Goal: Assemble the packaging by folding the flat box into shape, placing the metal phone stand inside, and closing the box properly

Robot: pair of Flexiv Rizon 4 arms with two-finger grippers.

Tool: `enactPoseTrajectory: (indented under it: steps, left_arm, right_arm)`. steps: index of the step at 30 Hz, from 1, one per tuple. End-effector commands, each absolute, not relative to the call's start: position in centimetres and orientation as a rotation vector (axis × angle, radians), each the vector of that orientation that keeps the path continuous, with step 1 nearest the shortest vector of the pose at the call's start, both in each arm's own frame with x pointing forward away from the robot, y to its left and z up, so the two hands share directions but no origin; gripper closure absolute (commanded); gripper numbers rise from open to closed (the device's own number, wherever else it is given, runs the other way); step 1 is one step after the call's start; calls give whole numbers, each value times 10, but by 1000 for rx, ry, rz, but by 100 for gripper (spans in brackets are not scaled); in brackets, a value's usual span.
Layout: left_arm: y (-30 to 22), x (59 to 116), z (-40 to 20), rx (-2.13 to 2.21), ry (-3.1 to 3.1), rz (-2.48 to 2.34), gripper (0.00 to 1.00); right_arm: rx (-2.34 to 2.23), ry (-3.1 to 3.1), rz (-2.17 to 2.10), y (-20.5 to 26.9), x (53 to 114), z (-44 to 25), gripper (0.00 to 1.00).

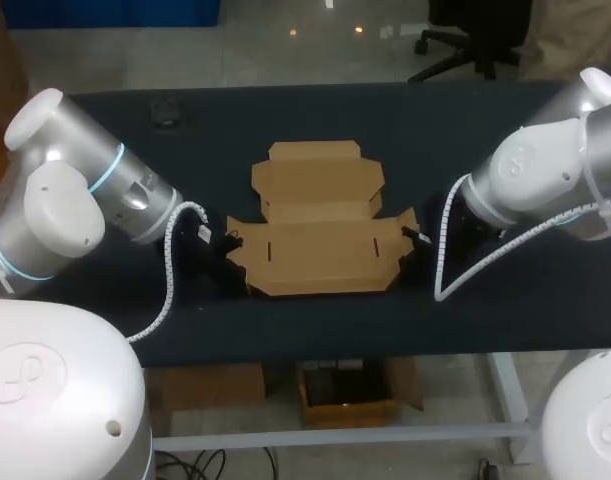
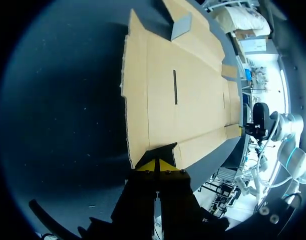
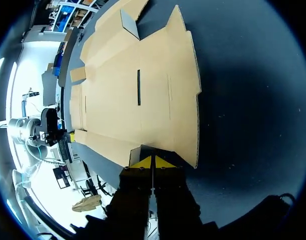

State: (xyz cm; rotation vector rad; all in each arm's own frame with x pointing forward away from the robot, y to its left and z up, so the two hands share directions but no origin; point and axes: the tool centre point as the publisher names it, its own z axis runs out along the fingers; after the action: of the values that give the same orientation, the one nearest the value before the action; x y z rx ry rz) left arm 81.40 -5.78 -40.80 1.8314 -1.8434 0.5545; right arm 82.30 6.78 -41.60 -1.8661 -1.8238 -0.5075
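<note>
Wrist cams: L claw [image 2: 156,166], R claw [image 3: 151,163] shut against box [image 1: 320,250] flaps.

The table [image 1: 465,330] in front of me has a dark, matte top running from one side of my reach to the other. A flat box [image 1: 320,235] of tan cardboard lies unfolded on its middle. The narrower lid panel points to the far edge. The wider panel, cut with two short slits, lies toward me, its near edge well short of the table's near edge. The small flaps at the wide panel's two ends tilt up off the surface. A small dark object [image 1: 165,110] sits by the far edge on my left, well apart from the box; I cannot tell what it is.
</note>
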Motion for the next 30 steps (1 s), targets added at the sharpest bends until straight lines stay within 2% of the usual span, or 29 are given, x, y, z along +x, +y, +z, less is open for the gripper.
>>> enactPoseTrajectory:
  steps: [1,30]
  left_arm:
    - [-57,813,-408,1834,-1844,555,100]
    - [-82,817,-390,1801,-1961,520,100]
  right_arm:
    - [-1881,-1818,-503,68,822,-415,100]
    - [-1868,-1891,-479,86,836,-403,100]
